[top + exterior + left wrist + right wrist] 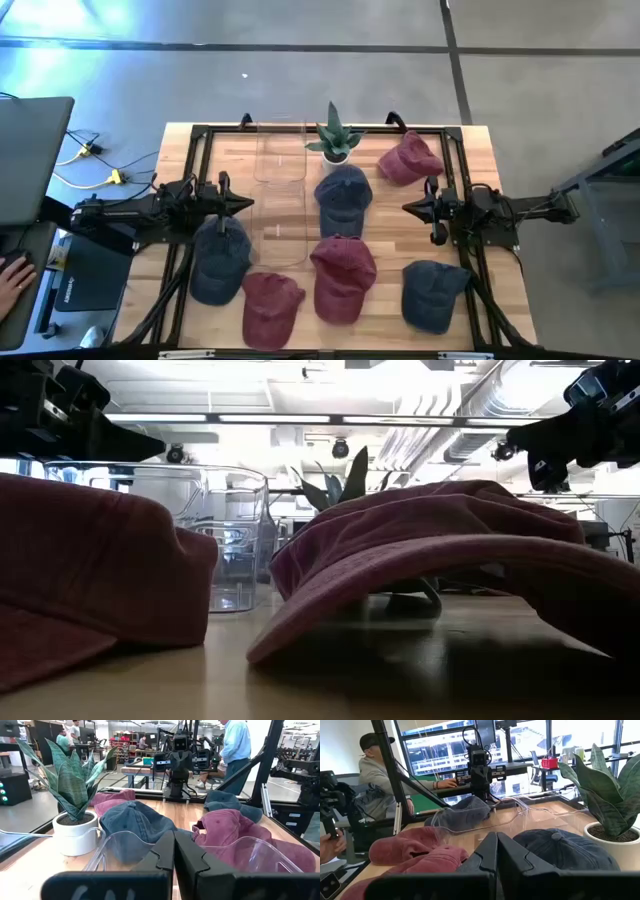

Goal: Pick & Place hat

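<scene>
Several caps lie brim-down on the wooden table. Maroon ones are at the far right, the near middle and the near left. Navy ones are in the middle, at the left and at the near right. My left gripper hovers shut over the table's left part, pointing right, with a clear bin ahead of it. My right gripper hovers shut at the right, pointing left toward the middle navy cap. Neither holds anything.
Two clear plastic bins stand left of centre, one at the far side and one nearer. A potted plant in a white pot stands at the far middle. A black frame borders the table. People are in the room beyond.
</scene>
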Tool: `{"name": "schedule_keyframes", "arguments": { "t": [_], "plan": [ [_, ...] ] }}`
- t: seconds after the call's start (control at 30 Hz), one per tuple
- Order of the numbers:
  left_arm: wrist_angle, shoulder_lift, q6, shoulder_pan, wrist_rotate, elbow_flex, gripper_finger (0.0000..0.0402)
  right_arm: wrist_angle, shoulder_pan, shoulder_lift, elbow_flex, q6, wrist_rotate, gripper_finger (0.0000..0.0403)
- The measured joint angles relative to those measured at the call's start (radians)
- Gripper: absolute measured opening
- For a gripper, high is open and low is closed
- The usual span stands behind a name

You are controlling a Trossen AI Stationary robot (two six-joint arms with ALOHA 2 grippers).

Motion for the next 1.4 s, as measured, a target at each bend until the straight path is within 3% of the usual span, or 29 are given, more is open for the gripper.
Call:
{"name": "schedule_keyframes", "arguments": {
  "t": [0.77, 1.07, 1.23, 1.4],
  "plan": [
    [0.001, 0.0, 0.0, 0.0, -0.001, 0.0, 0.0001, 0.025, 0.0, 0.0, 0.0, 0.0, 0.0, 0.0],
    [0.005, 0.0, -0.034, 0.0, 0.02, 0.0, 0.0001, 0.24, 0.0, 0.02, 0.0, 0.067, 0.04, 0.0],
    [0.024, 0.0, -0.102, 0.0, 0.027, 0.0, 0.0001, 0.445, 0.041, 0.176, 0.001, 0.086, -0.039, 0.0005],
    [0.129, 0.0, -0.01, 0.0, -0.021, 0.0, 0.0001, 0.54, 0.131, 0.491, 0.069, 0.056, 0.04, 0.0032]
  ]
}}
